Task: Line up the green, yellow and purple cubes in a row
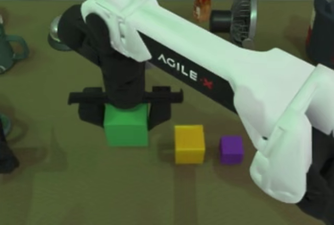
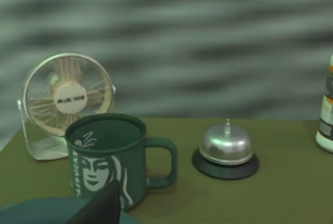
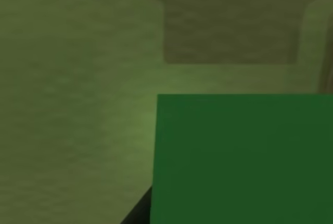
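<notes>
Right gripper sits directly over the green cube, straddling it: one dark finger shows on each side of the cube, close against its faces. They clamp it; the top view does not show a gap, and the right wrist view is filled by the cube's flat top face with bare table behind.

Key relation: the row runs along the finger bar's own line, off to the gripper's one side toward the top view's right. Yellow cube is just beside the green one, a small gap between; purple cube is just beyond the yellow, also with a small gap. Only those two rest on the table; the green one is held up in the gripper, not yet level with them, so the line is not yet formed. Judgement: the next move is to bring the green cube forward and down into line beside the yellow one.

Cubes are plain matte, sharp-edged, green largest, purple smallest. Table is a dull olive cloth-like surface.

Left arm parked at the table's left edge; its gripper is only partly in view.
</notes>
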Motion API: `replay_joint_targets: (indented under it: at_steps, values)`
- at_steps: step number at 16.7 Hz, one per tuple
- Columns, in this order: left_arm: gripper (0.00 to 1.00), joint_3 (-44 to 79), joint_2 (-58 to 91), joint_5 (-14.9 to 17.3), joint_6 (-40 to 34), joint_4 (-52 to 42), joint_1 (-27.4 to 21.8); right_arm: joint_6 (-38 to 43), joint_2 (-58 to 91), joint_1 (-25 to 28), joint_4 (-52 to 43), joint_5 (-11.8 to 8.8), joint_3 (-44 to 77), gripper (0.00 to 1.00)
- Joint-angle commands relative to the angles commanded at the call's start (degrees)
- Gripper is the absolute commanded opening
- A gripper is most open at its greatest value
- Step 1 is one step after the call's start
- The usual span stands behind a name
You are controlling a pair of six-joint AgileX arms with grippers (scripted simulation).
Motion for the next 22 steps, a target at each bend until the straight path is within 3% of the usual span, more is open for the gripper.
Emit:
replay_joint_targets:
  at_steps: [9, 14, 22]
  values:
    - [1.00, 0.0, 0.0, 0.0, 0.0, 0.0, 0.0, 0.2, -2.6, 0.3, 17.1, 0.0, -20.3, 0.00]
    - [1.00, 0.0, 0.0, 0.0, 0.0, 0.0, 0.0, 0.3, -2.7, 0.4, 17.8, 0.1, -21.0, 0.00]
    - [1.00, 0.0, 0.0, 0.0, 0.0, 0.0, 0.0, 0.3, -2.7, 0.4, 17.8, 0.1, -21.0, 0.60]
